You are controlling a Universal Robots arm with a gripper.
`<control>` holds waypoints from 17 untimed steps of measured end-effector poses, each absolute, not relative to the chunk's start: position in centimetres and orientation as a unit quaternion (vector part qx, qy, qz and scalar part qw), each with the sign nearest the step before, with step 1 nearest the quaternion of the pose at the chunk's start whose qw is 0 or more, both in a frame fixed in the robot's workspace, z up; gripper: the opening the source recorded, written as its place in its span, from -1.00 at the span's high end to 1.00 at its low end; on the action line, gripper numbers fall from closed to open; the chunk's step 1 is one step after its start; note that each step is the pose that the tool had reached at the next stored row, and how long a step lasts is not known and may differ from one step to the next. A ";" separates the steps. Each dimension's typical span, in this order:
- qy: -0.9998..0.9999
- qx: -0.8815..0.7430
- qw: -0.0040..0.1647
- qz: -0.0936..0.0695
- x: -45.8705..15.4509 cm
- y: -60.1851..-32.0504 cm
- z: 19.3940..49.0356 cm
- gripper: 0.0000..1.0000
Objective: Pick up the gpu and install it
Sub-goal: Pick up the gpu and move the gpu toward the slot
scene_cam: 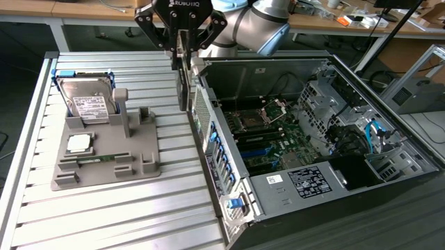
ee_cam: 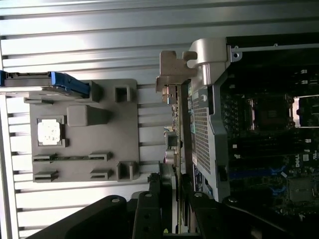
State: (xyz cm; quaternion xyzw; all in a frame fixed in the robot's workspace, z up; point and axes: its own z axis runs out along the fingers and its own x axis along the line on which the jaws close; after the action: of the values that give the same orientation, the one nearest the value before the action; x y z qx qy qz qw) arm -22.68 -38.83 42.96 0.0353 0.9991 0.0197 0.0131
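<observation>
- The fingers point(scene_cam: 172, 47) are clamping the gpu point(scene_cam: 183, 83) by its upper edge, so the card is hanging vertical, probably to meet a slot edge-first.
- In the exterior view the gpu is hanging at six o'clock from the fingers, above the bench point(scene_cam: 104, 219). The open computer case point(scene_cam: 230, 172) is sitting at its three o'clock and the grey holder point(scene_cam: 104, 156) at nine.

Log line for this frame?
gripper: shut on gpu | gpu: upright, between gray fixture and open computer case | install: not done

Arm point(scene_cam: 259, 25) bent overhead, pincer point(scene_cam: 182, 51) pointing straight down, fingers partly closed, pinching gpu point(scene_cam: 183, 86) top edge.
</observation>
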 end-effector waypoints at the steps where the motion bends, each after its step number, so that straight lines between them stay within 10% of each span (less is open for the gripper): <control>1: 0.999 0.035 0.013 0.020 -22.6 -38.9 43.0 0.47; 17: 0.999 0.035 0.013 0.018 -21.2 -39.8 43.0 0.47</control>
State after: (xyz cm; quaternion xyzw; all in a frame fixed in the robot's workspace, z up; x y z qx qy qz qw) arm -21.21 -39.80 42.96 0.0353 0.9991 0.0180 0.0131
